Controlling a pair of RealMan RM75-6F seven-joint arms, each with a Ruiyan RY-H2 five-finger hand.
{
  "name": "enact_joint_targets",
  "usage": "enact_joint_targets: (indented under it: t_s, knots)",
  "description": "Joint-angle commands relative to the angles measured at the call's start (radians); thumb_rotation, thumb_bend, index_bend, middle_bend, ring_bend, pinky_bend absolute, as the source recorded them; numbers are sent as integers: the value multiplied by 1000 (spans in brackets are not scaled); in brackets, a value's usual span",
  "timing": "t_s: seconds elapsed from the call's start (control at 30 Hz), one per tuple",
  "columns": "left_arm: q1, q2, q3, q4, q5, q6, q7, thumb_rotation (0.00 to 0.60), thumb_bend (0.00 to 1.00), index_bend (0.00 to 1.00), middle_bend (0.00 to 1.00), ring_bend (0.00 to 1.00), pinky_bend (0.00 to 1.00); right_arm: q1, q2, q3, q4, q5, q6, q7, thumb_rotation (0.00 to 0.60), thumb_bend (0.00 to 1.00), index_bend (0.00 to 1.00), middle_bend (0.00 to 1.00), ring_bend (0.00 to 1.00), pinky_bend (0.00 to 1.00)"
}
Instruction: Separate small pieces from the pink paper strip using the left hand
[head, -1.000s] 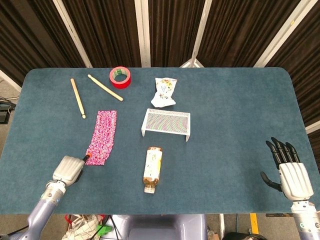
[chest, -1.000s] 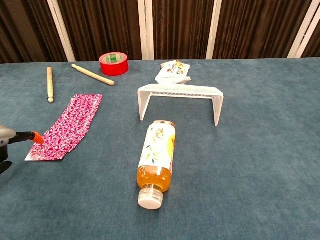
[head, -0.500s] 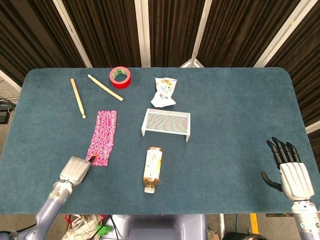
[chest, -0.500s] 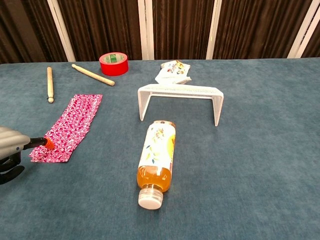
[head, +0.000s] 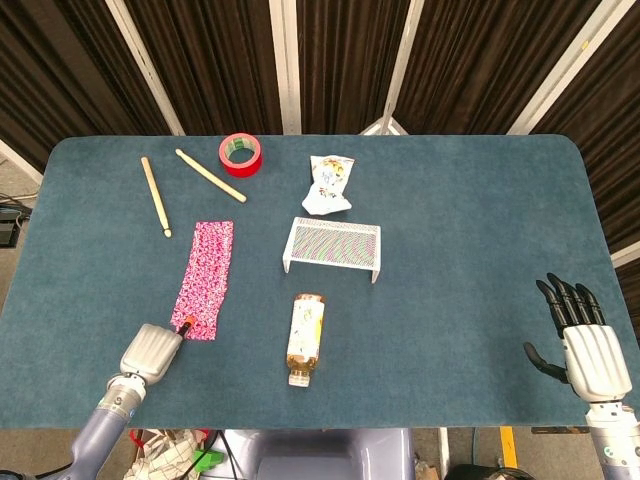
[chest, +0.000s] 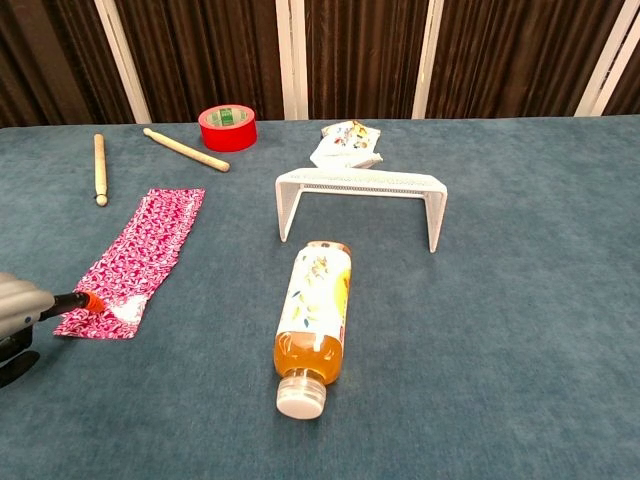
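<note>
Table (head: 450, 250): paper strip (head: 203, 278) lies lengthwise, near-to-far.

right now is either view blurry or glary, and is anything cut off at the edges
Head view: sharp, evenly lit, soft shadows, no glare; the robot's left hand sits fully in frame by the pink patterned paper strip. Chest view: equally sharp, but that hand is cropped by the left edge; the right hand is absent there.
</note>
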Motion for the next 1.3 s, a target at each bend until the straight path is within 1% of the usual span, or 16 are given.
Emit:
enact_joint_targets:
  t_s: [0.03,0.27,0.43,0.53,0.6,0.63,0.67,0.73,0.8,0.83,0.93,1.0,1.1,1.2,1.3]
  knots:
    - [4,9,33,-31,19,18,10,600,749,173,873,722,622,0,1,0,0,0,1,2,600,311,0,39,88,67]
    - [35,24,113,-86,94,78,33,600,749,172,873,722,623,-1,2,1,0,-2,4,7,600,311,0,39,88,67]
    - [54,27,158,-106,131,110,53,600,749,173,874,722,623,-3,5,1,-1,-4,8,14,600,311,0,39,88,67]
    - [63,35,175,-122,142,127,59,600,750,173,874,722,623,-3,6,1,-1,-4,8,17,600,312,0,39,88,67]
    - [68,43,178,-133,172,141,46,600,749,173,874,722,623,-3,6,0,0,-3,6,17,600,311,0,39,88,67]
    - [72,51,176,-138,201,151,23,600,749,173,874,722,623,-2,5,0,1,-3,5,16,600,311,0,39,88,67]
    - [78,68,161,-151,262,179,-30,600,749,173,874,722,623,-2,5,-1,0,-5,4,14,600,311,0,39,88,67]
    - [88,101,159,-152,354,199,-130,600,749,173,874,722,623,-1,3,-2,-1,-7,2,10,600,311,0,39,88,67]
    - [91,131,154,-142,402,204,-206,600,749,172,874,722,623,-1,2,-2,-2,-8,2,7,600,311,0,39,88,67]
    - [91,143,150,-138,408,204,-224,600,749,172,874,722,623,-1,2,-3,-2,-8,1,6,600,311,0,39,88,67]
    - [89,158,135,-132,405,207,-235,600,748,172,873,722,623,0,1,-3,-3,-9,0,6,600,311,0,39,88,67]
    - [86,163,113,-126,391,207,-238,600,747,172,873,722,623,0,2,-4,-3,-9,-1,6,600,311,0,39,88,67]
    - [70,165,75,-110,351,184,-257,600,747,172,873,722,623,1,1,-4,-3,-8,-3,3,600,311,0,39,88,67]
    - [59,161,53,-94,320,169,-250,600,747,172,874,722,622,2,0,-4,-4,-8,-5,2,600,311,0,39,88,67]
    - [25,142,17,-60,251,113,-243,600,747,172,873,722,622,2,-1,-4,-4,-8,-7,-1,600,311,0,39,88,67]
